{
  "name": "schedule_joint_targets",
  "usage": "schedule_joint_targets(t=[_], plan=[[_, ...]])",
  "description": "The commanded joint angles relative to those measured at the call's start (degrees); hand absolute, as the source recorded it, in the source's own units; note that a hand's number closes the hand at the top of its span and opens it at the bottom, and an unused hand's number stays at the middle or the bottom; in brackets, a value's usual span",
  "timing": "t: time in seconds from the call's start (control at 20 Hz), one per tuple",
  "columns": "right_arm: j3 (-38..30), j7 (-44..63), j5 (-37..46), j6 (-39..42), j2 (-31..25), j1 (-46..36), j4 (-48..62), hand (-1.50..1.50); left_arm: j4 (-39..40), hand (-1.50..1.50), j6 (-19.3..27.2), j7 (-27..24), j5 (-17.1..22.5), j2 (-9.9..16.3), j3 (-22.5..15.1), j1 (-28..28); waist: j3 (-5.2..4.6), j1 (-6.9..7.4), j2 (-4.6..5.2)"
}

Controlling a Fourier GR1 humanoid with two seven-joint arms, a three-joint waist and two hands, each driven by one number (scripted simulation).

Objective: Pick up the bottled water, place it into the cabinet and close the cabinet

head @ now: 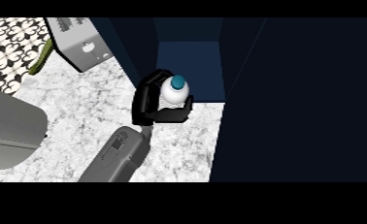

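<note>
The dark blue cabinet [287,97] fills the right of the head view, its open compartment a lighter blue recess straight ahead and its door seemingly the broad dark panel swung out on the right, which leaves only a narrow mouth between the left wall and that panel. The marble worktop [86,111] spreads to the left with plenty of bare room, bounded by a grey appliance [80,43] at the back and a grey rounded object [18,131] at the left edge. 1 grey forearm rises from the lower edge, and which arm it is cannot be told. Its robot hand [154,103] is curled around the bottled water [174,91], held upright with its teal cap on top, right at the cabinet's threshold, probably so it can slide straight in without tipping.
</note>
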Motion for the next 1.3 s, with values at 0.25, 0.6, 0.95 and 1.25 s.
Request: schedule_joint_targets(t=[0.25,0.6,0.95,1.25], plan=[[0.3,-2.4,1.6,0.9,-4.2,7.1,-8.6,-1.50,1.9,1.50,11.5,7.7,2.3,0.0,-5.1,-9.5,0.04,-0.94,0.09],[-0.9,-0.3,0.8,1.5,-4.2,4.5,-6.9,-1.50,15.0,1.50,11.6,4.7,8.8,0.0,-1.4,-17.0,-0.03,-1.23,0.43],[-4.5,-5.9,-4.1,3.2,-4.8,7.4,-5.7,-1.50,25.6,1.50,13.8,0.6,13.1,0.0,0.4,-22.3,0.01,-1.85,0.63],[-4.4,-5.1,-3.8,3.6,-3.9,5.6,-2.7,-1.50,35.2,1.50,16.5,-3.6,13.6,0.0,1.1,-27.3,-0.03,-1.77,0.81]])
